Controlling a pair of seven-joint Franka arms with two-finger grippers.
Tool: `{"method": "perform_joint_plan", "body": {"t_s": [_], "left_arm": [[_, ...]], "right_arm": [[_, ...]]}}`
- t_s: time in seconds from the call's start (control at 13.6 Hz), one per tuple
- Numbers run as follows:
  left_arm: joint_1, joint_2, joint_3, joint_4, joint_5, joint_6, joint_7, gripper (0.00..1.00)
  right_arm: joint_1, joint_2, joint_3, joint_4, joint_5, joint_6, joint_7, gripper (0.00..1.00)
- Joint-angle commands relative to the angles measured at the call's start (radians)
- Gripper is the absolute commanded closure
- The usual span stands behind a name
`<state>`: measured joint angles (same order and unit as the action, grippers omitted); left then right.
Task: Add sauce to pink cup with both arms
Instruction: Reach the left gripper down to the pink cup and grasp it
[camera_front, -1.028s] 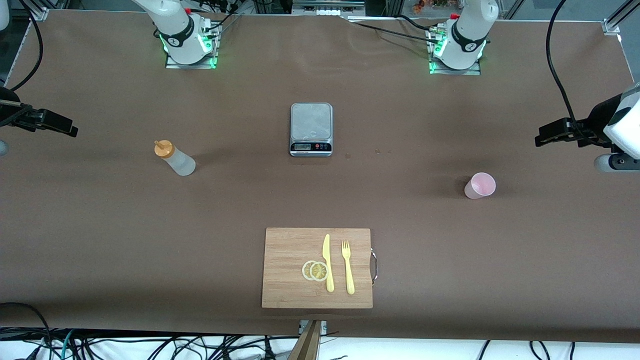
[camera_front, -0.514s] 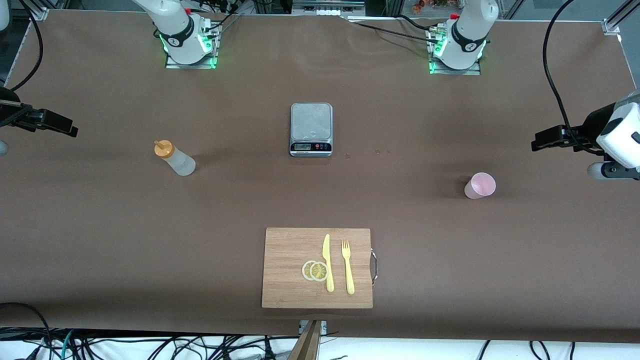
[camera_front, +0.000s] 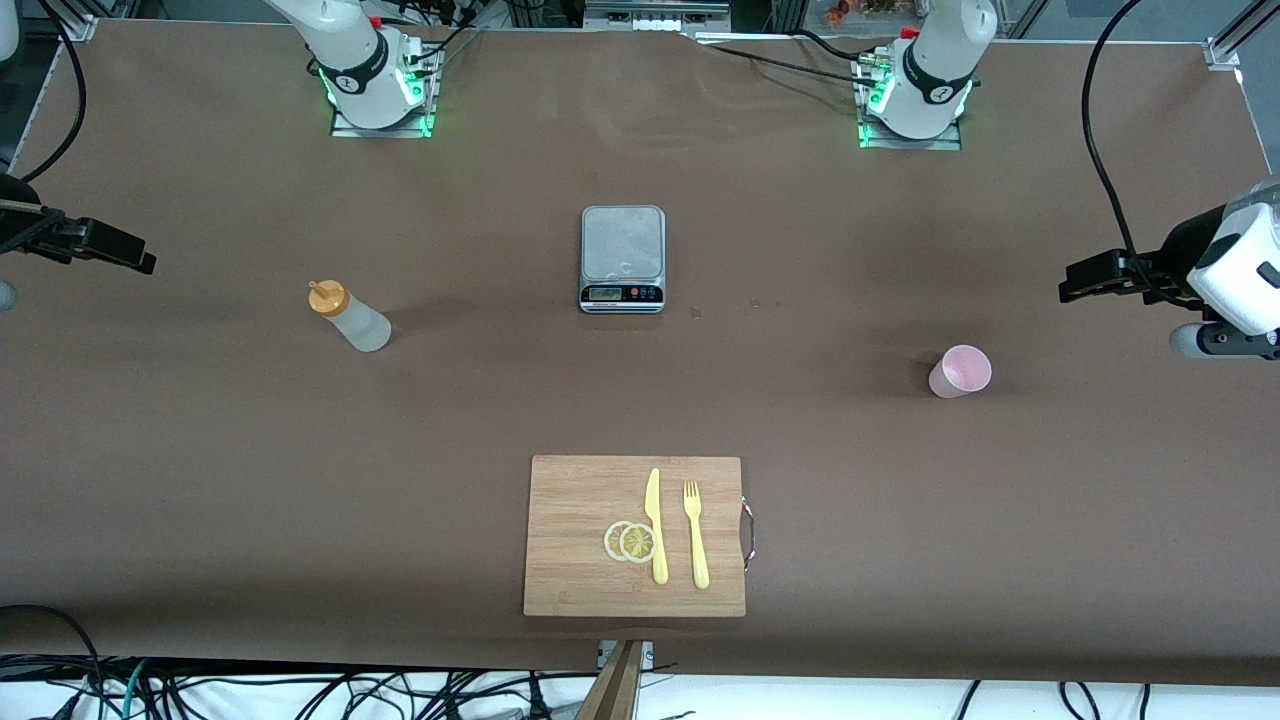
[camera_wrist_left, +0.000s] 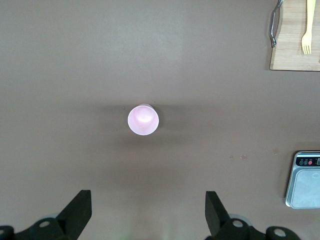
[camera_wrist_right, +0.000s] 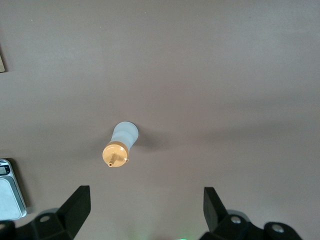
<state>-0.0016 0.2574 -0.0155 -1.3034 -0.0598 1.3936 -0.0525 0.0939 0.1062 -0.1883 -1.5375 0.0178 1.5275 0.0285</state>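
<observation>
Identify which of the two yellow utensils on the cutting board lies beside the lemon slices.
The yellow knife: its blade edge lies against the lemon slices, while the yellow fork lies apart from them, toward the cutting board handle.

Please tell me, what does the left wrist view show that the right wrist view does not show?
Only the left wrist view shows the pink cup, upright with nothing in it, the metal handle of the wooden board, and the yellow fork.

Only the right wrist view shows the sauce bottle, standing with its orange cap on.

Both show the brown table, part of the grey scale, and their own open tool: the left tool, the right tool.
</observation>
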Motion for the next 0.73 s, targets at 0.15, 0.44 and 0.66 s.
{"method": "perform_joint_plan", "body": {"t_s": [0.15, 0.44, 0.66], "left_arm": [[-0.018, 0.002, -0.003, -0.046, 0.027, 0.053, 0.009, 0.0], [-0.043, 0.011, -0.009, -0.207, 0.058, 0.232, 0.008, 0.0], [-0.012, 0.016, 0.0, -0.368, 0.066, 0.436, 0.09, 0.0]], "right_arm": [[0.0, -0.014, 0.003, -0.013, -0.004, 0.011, -0.007, 0.0], [0.0, -0.013, 0.003, -0.013, -0.004, 0.011, -0.007, 0.0], [0.001, -0.013, 0.003, -0.013, -0.004, 0.011, -0.007, 0.0]]}}
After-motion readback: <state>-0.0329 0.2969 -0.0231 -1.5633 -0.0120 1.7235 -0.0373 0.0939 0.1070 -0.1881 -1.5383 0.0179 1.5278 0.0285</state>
